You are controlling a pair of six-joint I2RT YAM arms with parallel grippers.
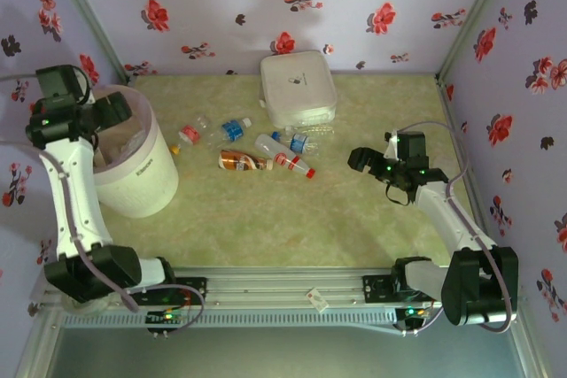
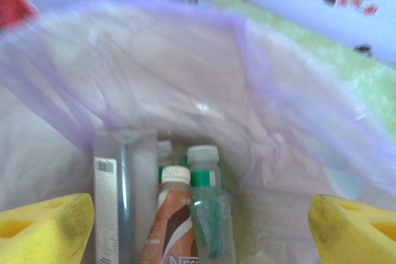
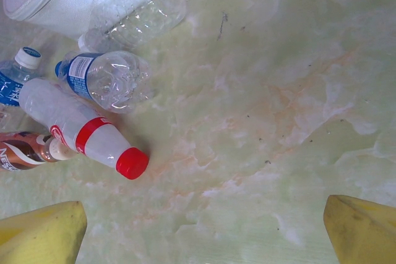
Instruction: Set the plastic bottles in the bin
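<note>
The bin (image 1: 146, 185) stands at the left edge of the table (image 1: 292, 227), lined with a pale bag (image 2: 266, 91). The left gripper (image 1: 108, 114) hangs over its mouth, jaws wide apart and empty. In the left wrist view its yellow fingers (image 2: 43, 230) frame the bottom of the bag. Straight below the gap between them, bottles (image 2: 185, 171) stand upright and packed together. A clear bottle (image 2: 124, 190) with a barcode is on the left, a brown-wrapped bottle (image 2: 172, 221) with a white cap in the middle, and a green-banded bottle (image 2: 207, 214) on the right. The right gripper (image 1: 372, 152) hovers over the right half of the table, also spread wide, with bare table between its fingers (image 3: 43, 233). The other bottles lie on their sides mid-table toward the far edge, between the bin and this gripper, all apart from its jaws. Nearest to it is a red-capped bottle (image 3: 80, 131), cap toward the gripper. Just beyond that lies a blue-labelled bottle (image 3: 108, 78), and a crumpled bottle (image 3: 136, 7) rests against the white box (image 1: 297, 86) at the far edge. A brown bottle (image 1: 241, 160) touches the red-capped one on the bin side. Two small bottles (image 1: 232, 128) lie nearer the bin.
</note>
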